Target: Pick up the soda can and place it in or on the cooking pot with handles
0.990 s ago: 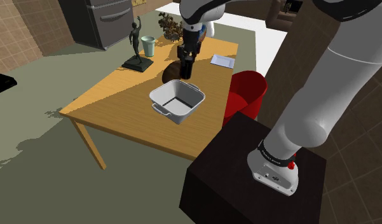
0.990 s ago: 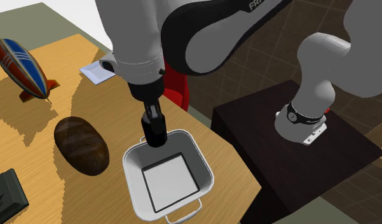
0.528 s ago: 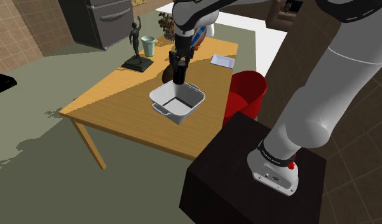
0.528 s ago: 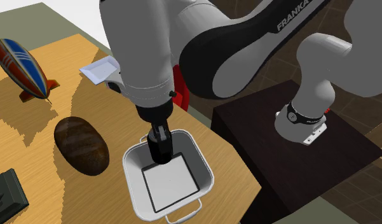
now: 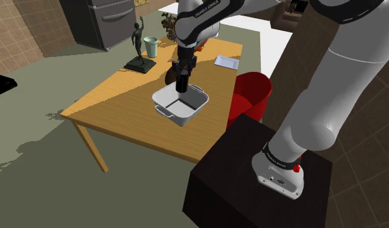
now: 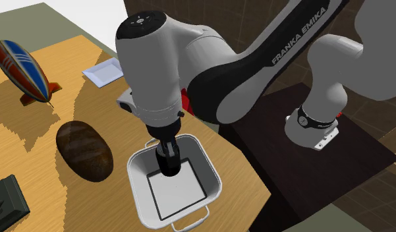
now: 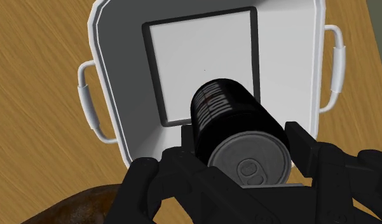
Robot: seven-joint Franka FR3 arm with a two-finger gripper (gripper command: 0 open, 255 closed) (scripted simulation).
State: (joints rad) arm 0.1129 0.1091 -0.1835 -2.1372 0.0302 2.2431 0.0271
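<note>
- Here the gripper (image 7: 243, 145) clasps a black soda can (image 7: 229, 109) between its 2 fingers, over the pot's mouth and close to 1 wall.
- The white pot (image 7: 100, 51) has 2 side handles, and its flat floor lies open beneath the can.
- A brown loaf (image 6: 84, 149) lies near the pot, not touching it.
- The arm (image 6: 246, 59) reads "FRANKA EMIKA"; the can's pale lettering is unreadable.

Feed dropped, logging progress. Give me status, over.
Tool shut on black soda can. Can over the white pot's opening, not yet set down. Nothing between can and pot floor; brown loaf beside the pot, apart.
</note>
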